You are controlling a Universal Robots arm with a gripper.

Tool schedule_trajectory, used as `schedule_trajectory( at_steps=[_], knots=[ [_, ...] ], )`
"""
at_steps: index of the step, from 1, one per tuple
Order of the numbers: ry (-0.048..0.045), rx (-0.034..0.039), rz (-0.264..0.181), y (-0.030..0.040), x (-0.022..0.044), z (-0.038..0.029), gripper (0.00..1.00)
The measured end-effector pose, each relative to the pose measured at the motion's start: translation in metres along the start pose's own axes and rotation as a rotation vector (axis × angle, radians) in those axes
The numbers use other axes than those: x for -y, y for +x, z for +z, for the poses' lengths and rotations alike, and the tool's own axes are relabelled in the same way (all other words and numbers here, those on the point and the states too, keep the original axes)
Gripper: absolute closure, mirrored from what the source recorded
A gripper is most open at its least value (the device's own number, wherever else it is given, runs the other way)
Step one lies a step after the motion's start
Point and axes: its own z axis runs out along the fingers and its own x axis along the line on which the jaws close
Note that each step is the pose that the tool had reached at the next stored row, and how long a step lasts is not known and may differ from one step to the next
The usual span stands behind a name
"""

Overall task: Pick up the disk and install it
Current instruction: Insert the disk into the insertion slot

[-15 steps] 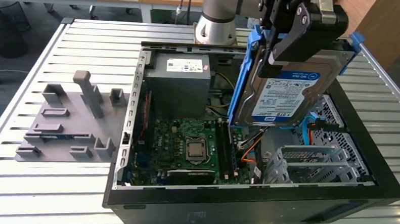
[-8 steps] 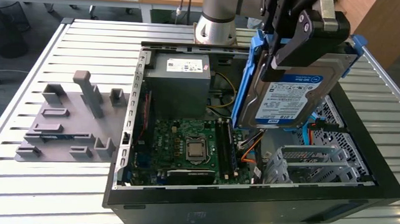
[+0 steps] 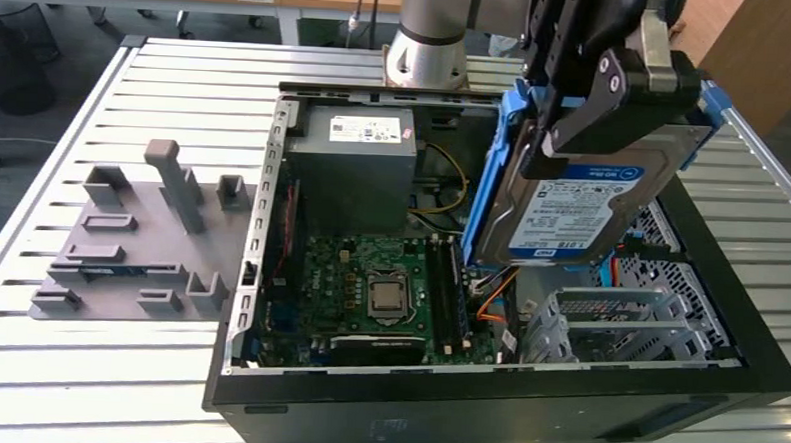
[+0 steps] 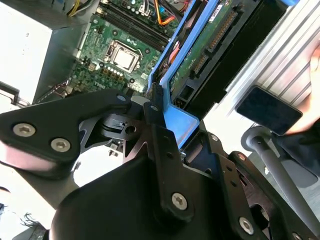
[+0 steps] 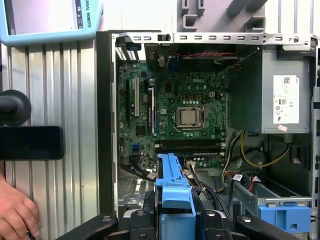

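Closest to both wrist cameras is the black gripper, its fingers pinched tight on the blue frame of the disk. In the second wrist view the green circuit-board side of the disk faces the camera. In the first wrist view the blue frame edge stands up between the gripper's two fingers.

In the exterior view the gripper holds the disk on edge and slightly tilted, with its white-and-blue label facing the camera. The disk hangs in the air over the open computer case, on the exterior view's right. It is above the metal drive cage and does not rest in it.

Inside the case the green motherboard lies flat. The grey power supply sits at the far end, and yellow and orange cables run between it and the drive cage. A blue latch shows on the cage in the first wrist view.

The case stands on a slatted metal table. A grey moulded fixture lies on the table beside the case, on the exterior view's left. In the first wrist view a person's hand rests at the table's edge, near a flat black object and a blue-rimmed tablet.
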Motion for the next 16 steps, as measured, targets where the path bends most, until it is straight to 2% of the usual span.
schedule_trajectory(
  at_steps=[7, 16],
  knots=[
    [0.0000, 0.0001, 0.000, 0.0085, 0.0083, 0.0050, 0.64],
    [0.0000, 0.0001, 0.000, 0.0130, 0.0265, 0.0106, 0.64]
  ],
)
